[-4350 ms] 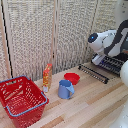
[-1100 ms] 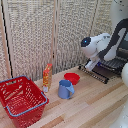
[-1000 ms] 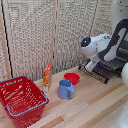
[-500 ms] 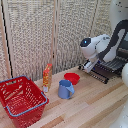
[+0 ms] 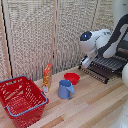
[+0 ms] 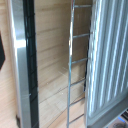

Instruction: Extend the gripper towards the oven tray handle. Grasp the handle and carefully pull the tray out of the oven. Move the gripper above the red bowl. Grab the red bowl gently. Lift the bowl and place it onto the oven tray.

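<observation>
- The white robot arm [image 5: 107, 40] reaches in from the exterior view's right, bent down over the front of the pulled-out tray [image 5: 106, 66].
- The oven [image 5: 123, 54] is mostly hidden behind the arm at the exterior view's right edge; only a dark patch of it shows.
- The tray sticks out over the wooden bench [image 5: 95, 107], its parallel dark bars running toward the oven. In the wrist view the rack [image 6: 80, 60] shows close up as thin silver bars with cross rungs, the wood visible beneath.
- The bar in front of the tray is the edge of the open oven door, facing the red bowl.
- The hand [image 5: 86, 62] sits at the tray's front corner, just above that bar. Its fingers are too small and blurred to judge, and none show in the wrist view, so I cannot tell whether it is open, closed or gripping the bar.
- A big red mesh basket [image 5: 20, 100] stands at the exterior view's left; its contents cannot be made out.
- A blue mug [image 5: 65, 89] stands just in front of the red bowl.
- The red bowl [image 5: 71, 78] rests on the bench between mug and tray, apart from the tray; nothing can be seen in it.
- An orange carton [image 5: 47, 76] stands upright between basket and mug.
- Bare wood lies open in front of the tray and mug.
</observation>
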Controlling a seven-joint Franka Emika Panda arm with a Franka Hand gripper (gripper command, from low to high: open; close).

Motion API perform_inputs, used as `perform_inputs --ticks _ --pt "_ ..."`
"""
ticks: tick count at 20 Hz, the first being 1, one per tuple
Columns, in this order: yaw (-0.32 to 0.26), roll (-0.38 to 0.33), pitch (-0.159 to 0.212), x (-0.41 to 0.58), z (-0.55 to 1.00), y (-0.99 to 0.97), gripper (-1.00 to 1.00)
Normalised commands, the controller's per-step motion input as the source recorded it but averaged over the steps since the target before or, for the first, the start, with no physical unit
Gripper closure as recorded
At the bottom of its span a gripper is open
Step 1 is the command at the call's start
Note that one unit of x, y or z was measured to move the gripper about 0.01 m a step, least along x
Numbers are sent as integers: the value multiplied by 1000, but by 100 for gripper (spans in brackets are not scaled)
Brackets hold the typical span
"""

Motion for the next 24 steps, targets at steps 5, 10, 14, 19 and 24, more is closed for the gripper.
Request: perform_inputs --ticks 5,10,14,19,24 --pt "-296 157 -15 0 444 102 -100" --pt "-289 175 -6 0 418 110 -100" --pt "-275 200 0 4 387 126 -100" --pt "-228 204 0 76 400 247 -100" --pt "-194 195 0 163 365 347 -100"
